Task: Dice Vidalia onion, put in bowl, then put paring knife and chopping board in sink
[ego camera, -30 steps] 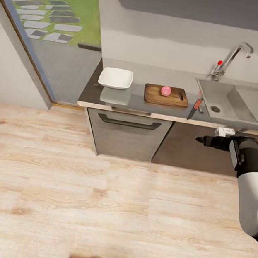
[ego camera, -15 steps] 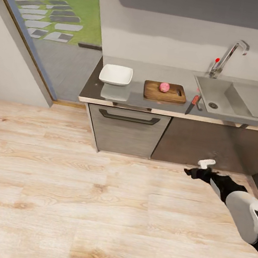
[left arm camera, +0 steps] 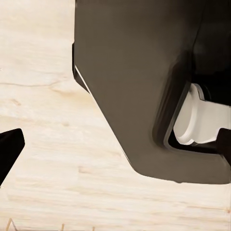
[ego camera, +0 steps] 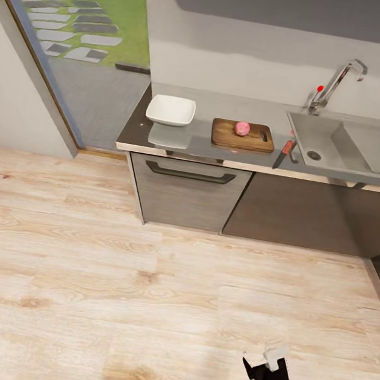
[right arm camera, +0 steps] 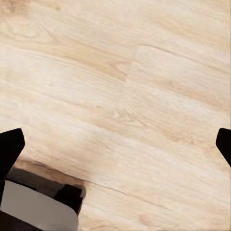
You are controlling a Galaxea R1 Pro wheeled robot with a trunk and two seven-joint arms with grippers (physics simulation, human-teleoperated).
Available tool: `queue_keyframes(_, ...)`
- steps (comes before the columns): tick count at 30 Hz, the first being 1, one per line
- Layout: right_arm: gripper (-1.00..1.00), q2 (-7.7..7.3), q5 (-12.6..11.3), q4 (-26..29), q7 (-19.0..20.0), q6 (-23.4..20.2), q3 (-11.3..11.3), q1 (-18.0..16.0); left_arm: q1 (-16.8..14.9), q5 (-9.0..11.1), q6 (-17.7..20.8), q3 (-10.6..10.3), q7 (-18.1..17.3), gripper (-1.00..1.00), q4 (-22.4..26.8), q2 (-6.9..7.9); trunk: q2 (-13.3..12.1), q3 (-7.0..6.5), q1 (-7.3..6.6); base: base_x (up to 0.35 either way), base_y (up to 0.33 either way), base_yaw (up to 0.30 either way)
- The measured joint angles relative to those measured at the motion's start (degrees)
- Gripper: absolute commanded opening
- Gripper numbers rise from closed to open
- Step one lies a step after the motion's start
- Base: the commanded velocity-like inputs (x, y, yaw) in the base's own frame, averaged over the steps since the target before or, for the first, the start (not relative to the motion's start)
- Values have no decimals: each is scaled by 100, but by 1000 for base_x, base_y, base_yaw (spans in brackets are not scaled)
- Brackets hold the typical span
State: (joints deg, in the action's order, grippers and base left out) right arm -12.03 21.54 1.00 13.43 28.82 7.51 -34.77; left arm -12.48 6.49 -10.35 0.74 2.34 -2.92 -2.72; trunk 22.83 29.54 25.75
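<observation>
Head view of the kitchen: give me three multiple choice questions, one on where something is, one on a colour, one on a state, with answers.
1. Where is the Vidalia onion?
A. in the sink
B. on the chopping board
C. in the bowl

2. What colour is the paring knife's handle?
A. red
B. blue
C. yellow

3. What state is the onion in?
A. diced
B. halved
C. whole

Answers:
1 B: it sits on the chopping board, apart from the sink and the bowl.
2 A: the paring knife at the sink's near corner has a red handle.
3 C: it shows as one round bulb.
</observation>
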Motion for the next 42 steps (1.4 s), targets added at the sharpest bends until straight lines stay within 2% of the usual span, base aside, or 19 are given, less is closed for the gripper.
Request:
queue_keyframes(1, 100, 32, -41, 0, -49, 184, 4, 161, -3, -1, -2, 6, 13, 100, 109, -2, 0, 0, 0, 0, 0, 0)
queue_keyframes(2, 100, 69, -199, -2, -107, 537, 6, 408, -9, -7, 9, 12, 28, 100, 468, -8, 1, 0, 0, 0, 0, 0)
queue_keyframes(6, 100, 112, -567, -6, -125, 818, 21, 670, -7, -9, 63, 15, 47, 100, 1115, -13, 1, 0, 1, 0, 0, 0)
queue_keyframes(8, 100, 158, -922, -1, -132, 906, 22, 808, -8, -11, 187, 14, 86, 100, 1606, -14, 1, -1, 1, 0, 0, 0)
queue_keyframes(9, 100, 180, -1224, 0, -130, 932, 26, 859, -10, -17, 355, 14, 159, 100, 1995, -19, 1, -1, 1, 0, 0, 0)
queue_keyframes(10, 100, 190, -1397, 1, -130, 937, 26, 879, -9, -18, 485, 12, 232, 100, 2284, -32, 1, -1, 1, 0, 0, 0)
queue_keyframes(11, 100, 207, -1584, 0, -164, 934, 26, 899, -14, -32, 668, 7, 399, 100, 2838, -74, 1, -1, 1, 0, 0, 0)
queue_keyframes(17, 100, 228, -1692, 1, -402, 926, 26, 912, -9, -50, 990, 3, 723, 100, 4450, -98, 1, -1, 1, 0, 0, 0)
queue_keyframes(20, 100, 229, -1703, 2, -608, 924, 26, 915, -13, -40, 2063, -26, 745, 100, 5443, -122, 0, -1, 0, 0, 0, 0)
queue_keyframes(21, 100, 231, -1706, 3, -659, 923, 26, 917, -14, -35, 2539, -171, 710, 100, 5666, -194, 0, -1, 0, 0, 0, 0)
queue_keyframes(23, 100, 233, -1706, 3, -674, 923, 24, 918, -14, -39, 2616, -327, 707, 100, 5725, -230, 0, -1, 0, 0, 0, 0)
queue_keyframes(25, 100, 268, -1705, 3, -688, 923, 20, 918, -15, -33, 2566, -654, 725, 100, 5706, -250, 0, -1, 0, 0, 0, 0)
queue_keyframes(27, 100, 320, -1704, 3, -698, 923, 19, 917, -15, -41, 2486, -796, 731, 100, 5447, -255, 0, -1, 0, 0, 0, 0)
queue_keyframes(30, 100, 388, -1704, 3, -711, 923, 20, 921, -16, -53, 2243, -850, 730, 100, 5072, -258, 0, -2, 0, 0, 0, 0)
queue_keyframes(32, 100, 417, -1705, 3, -755, 923, 22, 922, -16, -56, 1925, -867, 733, 100, 4948, -255, 0, -10, 0, 0, 0, 0)
queue_keyframes(36, 100, 435, -1709, 3, -917, 926, 24, 922, -16, -50, 1654, -898, 739, 100, 4723, -221, 0, -40, 0, 0, 0, 0)
queue_keyframes(39, 100, 433, -1709, 3, -1008, 933, 23, 922, -15, -46, 1547, -894, 729, 100, 3824, -157, 0, -67, 0, 0, 0, 0)
queue_keyframes(41, 100, 435, -1712, 3, -1074, 932, 23, 922, -15, -52, 1196, -877, 723, 100, 3177, -144, 0, -86, 0, 0, 0, 0)
queue_keyframes(42, 100, 436, -1712, 3, -1096, 932, 23, 922, -15, -55, 1053, -880, 723, 100, 3046, -141, 1, -95, 0, 0, 0, 0)
